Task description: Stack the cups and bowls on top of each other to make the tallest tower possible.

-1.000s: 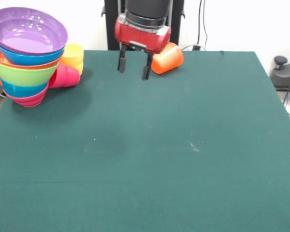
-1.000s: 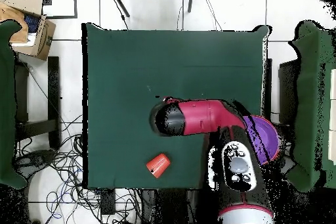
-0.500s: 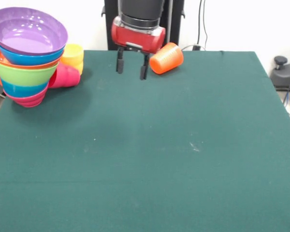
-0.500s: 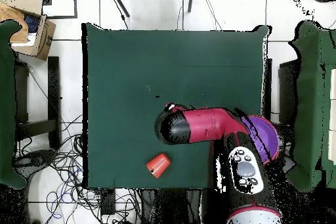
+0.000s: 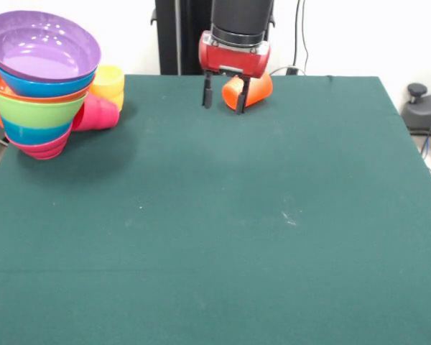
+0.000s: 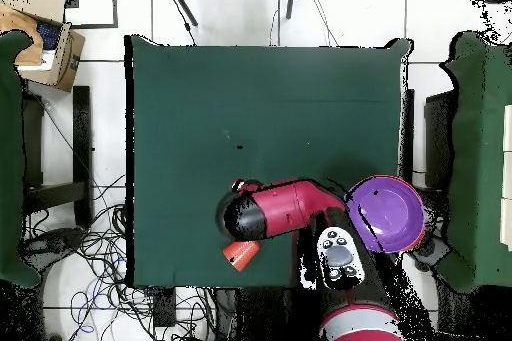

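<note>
The tower (image 5: 39, 79) stands at the table's far left in the front view: nested bowls with the purple bowl (image 5: 42, 44) on top, then blue, orange, lime green, blue and magenta. The purple bowl (image 6: 385, 214) also shows in the overhead view. A yellow cup (image 5: 109, 80) and a red-pink cup (image 5: 97, 113) lie beside the tower. The orange cup (image 5: 253, 88) lies on its side at the far edge; it shows in the overhead view (image 6: 240, 254) too. My gripper (image 5: 223, 97) is open and empty, hanging just in front of the orange cup. In the overhead view the arm (image 6: 280, 209) hides part of it.
The green table (image 5: 237, 215) spreads toward the camera. The black pedestal (image 5: 179, 36) stands behind its far edge. Black equipment (image 5: 420, 108) sits off the right edge. A cardboard box (image 6: 45, 42) and cables lie on the floor.
My gripper has moved to the right in the front view and now hangs in front of the orange cup. Cups and tower have not moved.
</note>
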You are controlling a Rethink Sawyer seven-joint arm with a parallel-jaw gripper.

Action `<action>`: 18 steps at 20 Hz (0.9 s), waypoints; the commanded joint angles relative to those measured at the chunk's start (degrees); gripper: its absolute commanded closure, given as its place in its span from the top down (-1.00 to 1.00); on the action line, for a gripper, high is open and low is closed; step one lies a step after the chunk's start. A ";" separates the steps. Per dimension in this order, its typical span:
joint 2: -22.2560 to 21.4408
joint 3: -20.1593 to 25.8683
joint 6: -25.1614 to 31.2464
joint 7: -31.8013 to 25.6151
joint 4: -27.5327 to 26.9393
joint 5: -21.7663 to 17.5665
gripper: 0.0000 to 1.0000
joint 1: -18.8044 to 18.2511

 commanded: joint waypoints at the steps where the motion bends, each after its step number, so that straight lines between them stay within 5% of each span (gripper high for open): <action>1: 4.03 6.74 -5.34 -4.22 6.29 -5.65 1.00 -0.70; 13: 1.26 4.32 -6.43 -4.51 9.32 -11.47 1.00 -0.71; 18: -5.74 11.01 -3.07 -10.28 15.50 -10.10 1.00 -9.05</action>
